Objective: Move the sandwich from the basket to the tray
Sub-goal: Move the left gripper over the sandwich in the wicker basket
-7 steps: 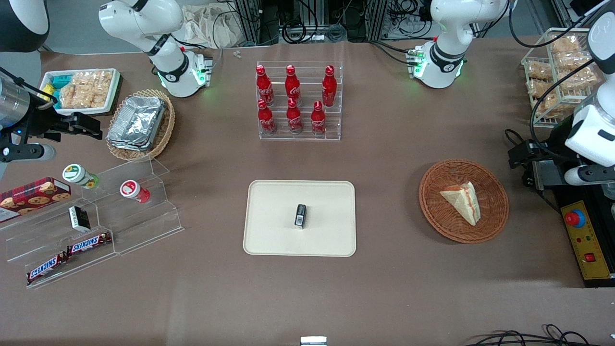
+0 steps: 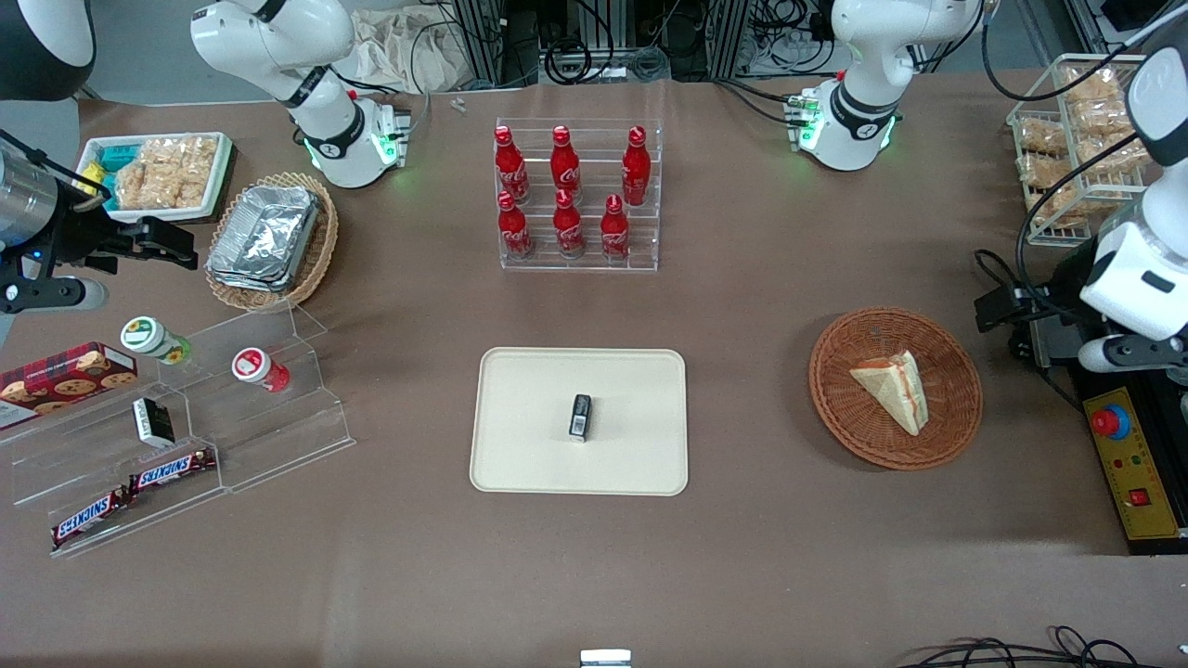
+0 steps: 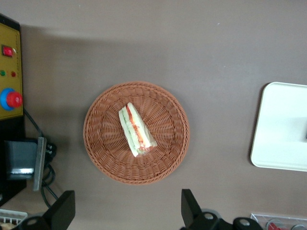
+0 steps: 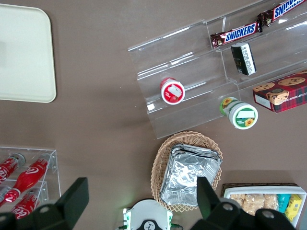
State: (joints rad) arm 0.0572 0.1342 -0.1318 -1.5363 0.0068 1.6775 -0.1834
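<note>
Starting from the widest thing, you have a brown table (image 2: 761, 306) with the tray (image 2: 520, 464) lying flat near its middle, well apart from the basket (image 2: 840, 408), which sits toward the working arm's end. You see a small dark packet (image 2: 580, 416) on the middle of the tray, with bare cream surface all round it, so by my reading there is room to set something down on either side of it. You find the sandwich (image 2: 894, 388) lying on its side in the basket, roughly central on the weave, its red and green filling edge showing.

Your gripper (image 3: 128, 211) hangs high above the table beside the basket, toward the working arm's end, and its two dark fingers (image 3: 62, 207) stand spread wide apart with nothing between them. In the wrist view the sandwich (image 3: 136, 130) lies clear of the gap between the fingers, so you would need to travel over the basket and then descend. Its long axis runs slanted to the line joining your fingers, so I judge a small wrist turn would help you close across the short width
</note>
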